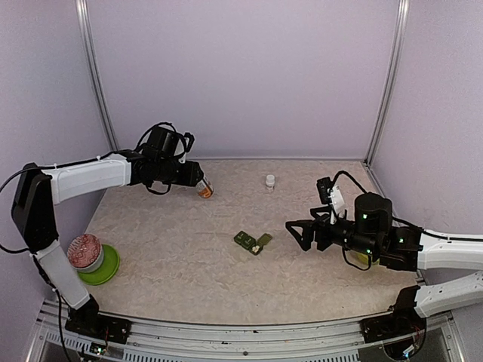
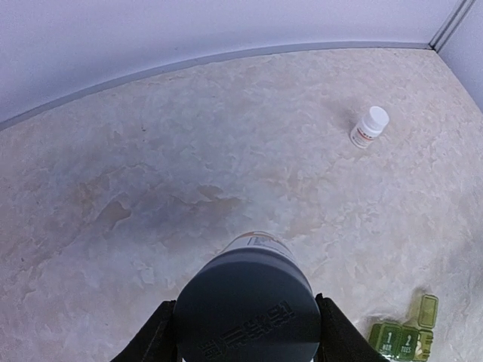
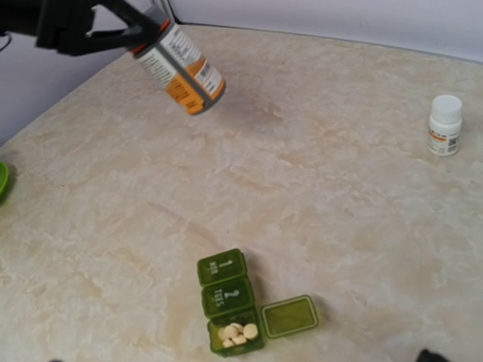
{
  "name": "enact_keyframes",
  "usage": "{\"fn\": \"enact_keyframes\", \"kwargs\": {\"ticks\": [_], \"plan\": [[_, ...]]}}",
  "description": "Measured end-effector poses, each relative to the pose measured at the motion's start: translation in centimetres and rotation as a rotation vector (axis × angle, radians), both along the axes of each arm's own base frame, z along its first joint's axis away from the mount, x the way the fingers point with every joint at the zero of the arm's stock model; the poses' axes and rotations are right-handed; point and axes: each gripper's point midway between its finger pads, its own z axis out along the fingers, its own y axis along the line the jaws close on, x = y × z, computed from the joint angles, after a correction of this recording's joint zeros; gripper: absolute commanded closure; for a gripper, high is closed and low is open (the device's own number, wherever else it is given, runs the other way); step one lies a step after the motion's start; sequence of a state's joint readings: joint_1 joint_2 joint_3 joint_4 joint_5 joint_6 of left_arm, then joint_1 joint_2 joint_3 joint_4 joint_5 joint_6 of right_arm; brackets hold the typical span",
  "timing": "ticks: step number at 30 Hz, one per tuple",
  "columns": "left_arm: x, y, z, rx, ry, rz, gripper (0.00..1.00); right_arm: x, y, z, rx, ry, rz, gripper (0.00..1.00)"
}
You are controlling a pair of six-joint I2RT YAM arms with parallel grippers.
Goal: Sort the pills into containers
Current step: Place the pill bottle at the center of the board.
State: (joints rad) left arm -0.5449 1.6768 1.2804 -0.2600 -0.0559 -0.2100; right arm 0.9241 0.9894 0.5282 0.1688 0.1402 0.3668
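The left hand (image 1: 194, 181), clenched on the cap end of a tilted orange pill bottle (image 1: 204, 188) above the far-left part of the bench (image 1: 162, 253), may let it slip; the pill box (image 1: 252, 242) lies mid-bench, with the right hand (image 1: 300, 231) released near it.

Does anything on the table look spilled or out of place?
Nothing spilled. The pill box has one lid open with pills inside; the left claw holds a bottle tilted above the table.

Soft, even, bright light leaves only faint shadows on the desk (image 1: 226, 256). Close to the lens, the dark-capped bottle (image 2: 245, 309) blurs; the pills (image 3: 238, 332) look sharp. Wall lines bow slightly.
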Motion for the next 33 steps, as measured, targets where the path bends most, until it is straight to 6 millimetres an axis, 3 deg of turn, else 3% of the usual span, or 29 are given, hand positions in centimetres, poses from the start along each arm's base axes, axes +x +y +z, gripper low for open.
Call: {"fn": "enact_keyframes", "kwargs": {"ticks": [4, 11, 21, 29, 33], "plan": [[2.0, 0.5, -0.7, 0.067, -0.005, 0.031, 0.66, 0.0, 0.0, -0.1, 0.005, 0.008, -0.004, 0.0], [4.3, 1.3, -4.0, 0.172, 0.053, 0.043, 0.65, -0.1, -0.1, -0.4, 0.007, 0.018, -0.007, 0.0], [7.0, 1.3, -5.7, 0.235, 0.066, 0.049, 0.61, -0.1, -0.1, -0.6, 0.005, 0.022, -0.004, 0.0], [7.9, 0.9, -7.3, 0.259, 0.083, 0.041, 0.5, 0.1, 0.1, -2.1, -0.028, 0.052, -0.005, 0.0], [8.1, 0.8, -7.4, 0.264, 0.081, 0.037, 0.33, 0.2, 0.3, -2.7, -0.04, 0.064, -0.003, 0.0]]}}
